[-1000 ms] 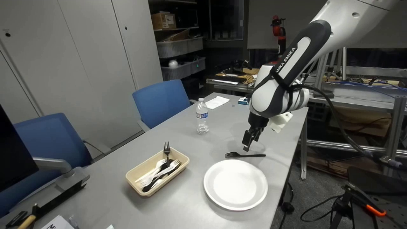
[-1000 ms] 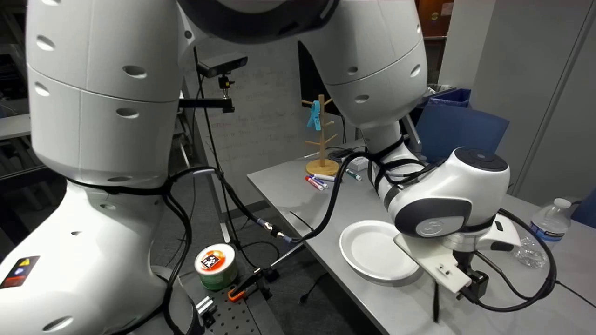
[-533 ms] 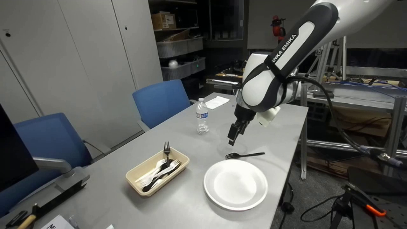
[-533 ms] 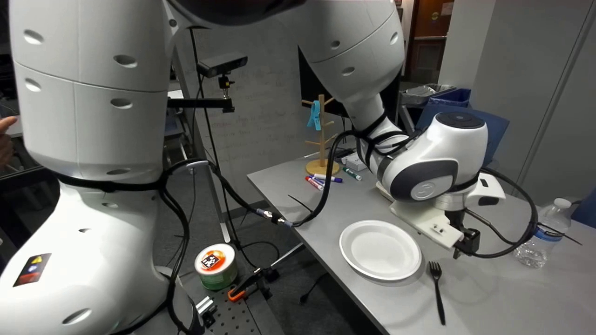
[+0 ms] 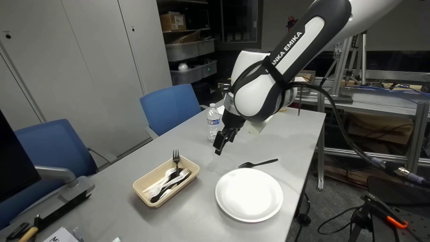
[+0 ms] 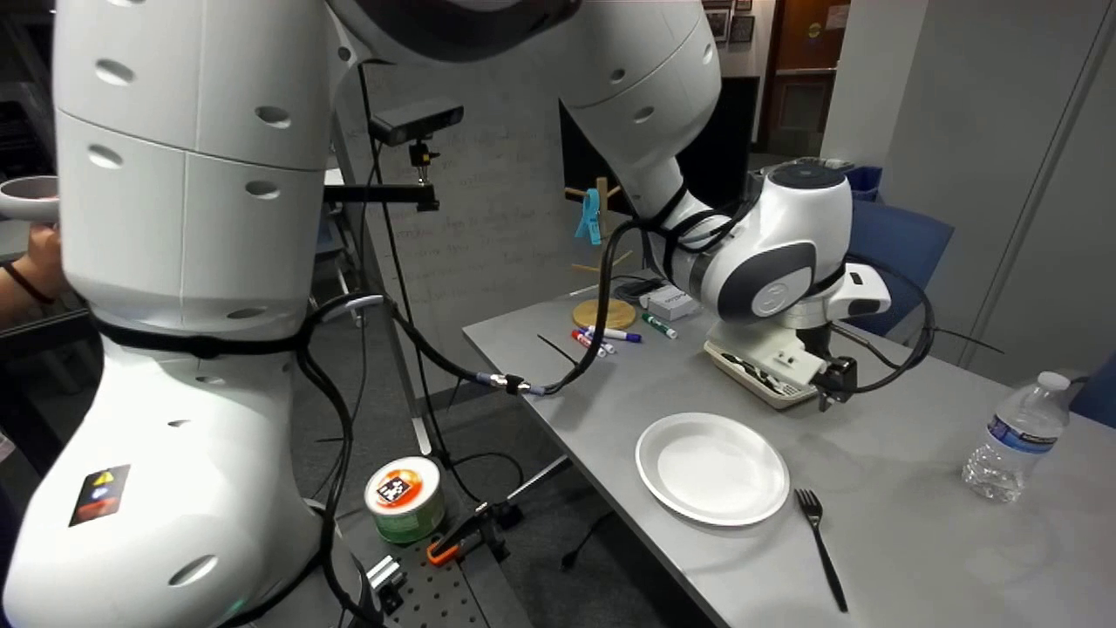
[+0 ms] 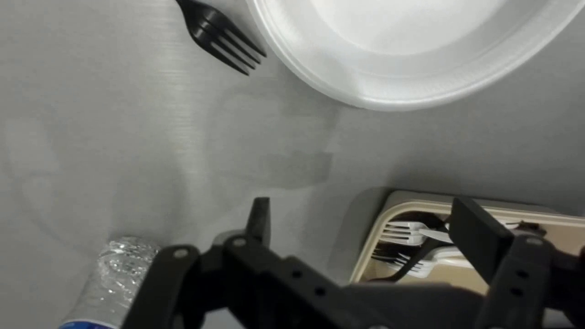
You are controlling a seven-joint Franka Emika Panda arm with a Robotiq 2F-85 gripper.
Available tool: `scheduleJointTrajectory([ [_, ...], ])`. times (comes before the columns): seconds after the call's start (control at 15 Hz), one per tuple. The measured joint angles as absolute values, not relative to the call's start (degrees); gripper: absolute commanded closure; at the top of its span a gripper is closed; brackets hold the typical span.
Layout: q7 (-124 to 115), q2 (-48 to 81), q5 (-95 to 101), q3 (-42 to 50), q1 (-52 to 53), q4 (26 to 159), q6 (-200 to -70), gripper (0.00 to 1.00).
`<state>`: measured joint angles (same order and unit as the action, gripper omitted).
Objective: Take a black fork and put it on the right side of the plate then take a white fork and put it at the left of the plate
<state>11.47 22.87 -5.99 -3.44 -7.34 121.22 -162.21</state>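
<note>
The black fork [image 5: 265,162] lies on the table beside the white plate [image 5: 249,195]; both also show in an exterior view, the fork [image 6: 822,549] with its tines near the plate's rim [image 6: 713,471]. The tan tray [image 5: 178,189] holds several white and black forks. One black fork [image 5: 176,158] sticks up over its rim. My gripper [image 5: 224,145] is in the air between bottle and tray. In the wrist view the gripper [image 7: 361,203] is open and empty, its right finger above the tray's corner [image 7: 372,239]. A white fork [image 7: 404,234] shows between the fingers, lower down.
A water bottle [image 5: 213,122] stands behind the gripper; it also shows in the wrist view [image 7: 114,274]. Markers [image 6: 588,342] and a wooden stand [image 6: 603,314] are on the table's far end. A person's hand [image 6: 39,262] with a cup shows behind the arm.
My gripper has moved from above the black fork toward the tray, past the plate's far side. The black fork stays on the table and has swivelled slightly. A hand with a cup has appeared.
</note>
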Motion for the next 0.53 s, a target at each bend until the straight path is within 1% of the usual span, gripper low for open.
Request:
scheduleJointTrajectory([
  [0.53,2.7,30.1,-3.2,-1.1,-0.9,110.7,-162.4,0.00],
])
